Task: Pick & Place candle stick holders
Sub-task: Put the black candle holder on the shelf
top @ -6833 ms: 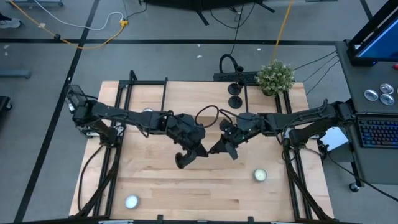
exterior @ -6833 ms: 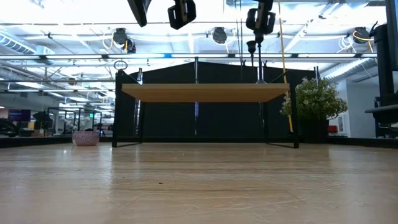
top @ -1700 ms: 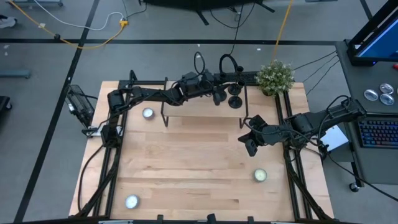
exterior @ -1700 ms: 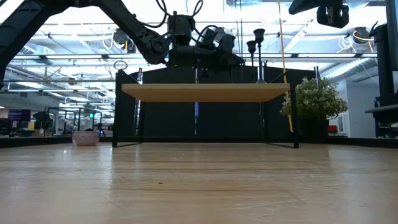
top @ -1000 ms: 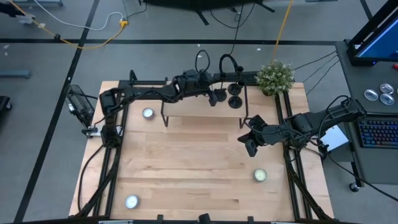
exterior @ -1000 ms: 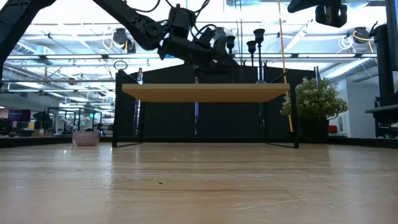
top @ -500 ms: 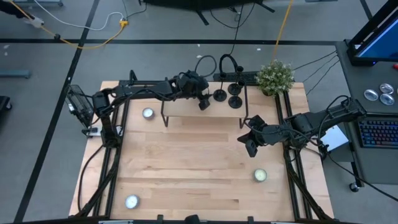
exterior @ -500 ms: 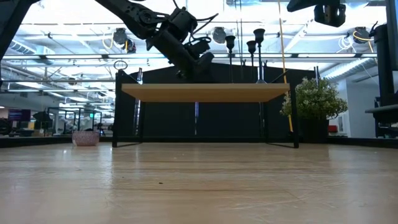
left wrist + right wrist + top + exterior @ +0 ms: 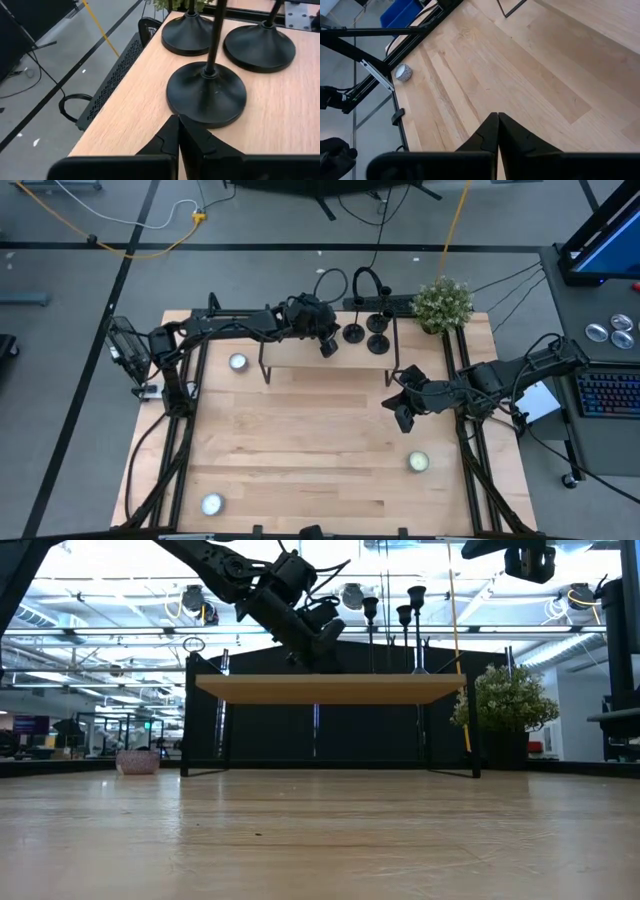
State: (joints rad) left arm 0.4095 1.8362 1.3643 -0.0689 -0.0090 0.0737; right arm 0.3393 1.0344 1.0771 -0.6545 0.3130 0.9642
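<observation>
Three holders on the shelf, both end effectors clenched and empty.

High view: left end effector (image 9: pixel 327 346) over the raised shelf (image 9: pixel 300 348) at the counter's (image 9: pixel 320 450) far edge, just beside the three holders (image 9: pixel 354 333), touching none. Right end effector (image 9: pixel 399 414) hangs over the counter's right half, well apart from them; plant (image 9: pixel 443 302) at the far right corner, three tealights (image 9: pixel 418 462) on the counter. Low view: left end effector (image 9: pixel 322 640) above the shelf (image 9: pixel 325 689), holder stems (image 9: pixel 371 635) upright to its side. Left wrist view: fingers (image 9: pixel 172 139) pressed together, nothing between; nearest holder (image 9: pixel 206 93) stands just ahead of the tips, two more (image 9: pixel 258 46) behind it near the shelf edge. Right wrist view: fingers (image 9: pixel 493 132) closed over bare counter (image 9: pixel 520 90), one tealight (image 9: pixel 403 72) near the rail.
</observation>
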